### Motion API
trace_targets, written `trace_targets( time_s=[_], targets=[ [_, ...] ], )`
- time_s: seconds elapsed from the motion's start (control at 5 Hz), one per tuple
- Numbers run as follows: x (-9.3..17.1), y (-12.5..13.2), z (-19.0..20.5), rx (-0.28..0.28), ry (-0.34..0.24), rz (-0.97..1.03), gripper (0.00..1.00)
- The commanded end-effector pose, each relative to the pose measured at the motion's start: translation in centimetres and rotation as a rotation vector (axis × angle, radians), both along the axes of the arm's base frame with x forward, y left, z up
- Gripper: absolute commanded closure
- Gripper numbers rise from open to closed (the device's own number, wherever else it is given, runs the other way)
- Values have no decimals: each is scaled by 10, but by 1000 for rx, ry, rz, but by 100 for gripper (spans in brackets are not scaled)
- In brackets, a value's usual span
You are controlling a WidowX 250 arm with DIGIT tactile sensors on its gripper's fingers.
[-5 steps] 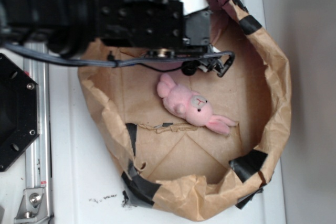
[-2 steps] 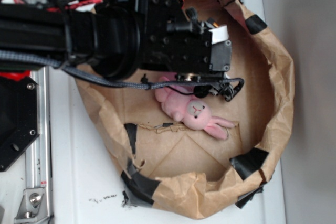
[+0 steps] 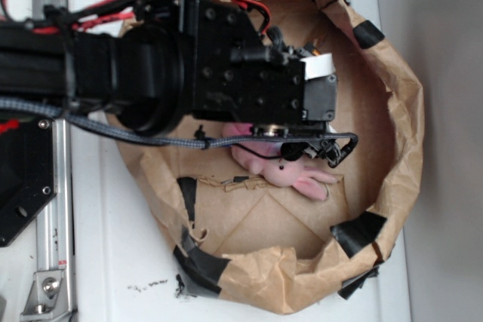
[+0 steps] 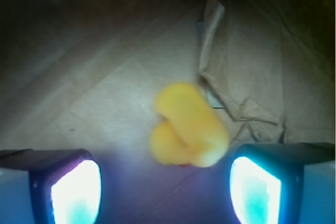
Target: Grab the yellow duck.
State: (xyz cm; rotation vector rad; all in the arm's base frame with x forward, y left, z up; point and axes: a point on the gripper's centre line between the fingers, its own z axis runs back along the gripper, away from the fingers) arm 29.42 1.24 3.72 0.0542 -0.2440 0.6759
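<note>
The yellow duck (image 4: 188, 127) shows only in the wrist view, lying on the brown paper floor just ahead of my fingertips and closer to the right finger. A speck of red shows at its lower edge. My gripper (image 4: 165, 190) is open, its two glowing pads (image 4: 76, 192) standing wide apart with nothing between them. In the exterior view the black arm and gripper body (image 3: 298, 111) hang over the paper bowl and hide the duck.
A pink plush bunny (image 3: 298, 175) lies on the bowl floor, half under the gripper. The crumpled brown paper wall (image 3: 404, 111) with black tape patches (image 3: 358, 233) rings the space. A paper fold (image 4: 247, 61) rises close right of the duck.
The arm has swung down and right over the bowl, now covering most of the bunny's body and head. The bunny has moved slightly.
</note>
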Motion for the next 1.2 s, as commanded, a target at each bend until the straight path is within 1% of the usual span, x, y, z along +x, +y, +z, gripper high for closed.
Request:
trace_targets(
  time_s=[0.0,0.2,0.4,0.6,1.0],
  targets=[
    [7,31,15,37,-59,57,0],
    [7,39,10,60,-47,69,0],
    [6,48,3,66,-27,81,0],
    [0,52,-2,65,-24,87,100],
    [-3,40,14,39,-61,59,100]
  ],
)
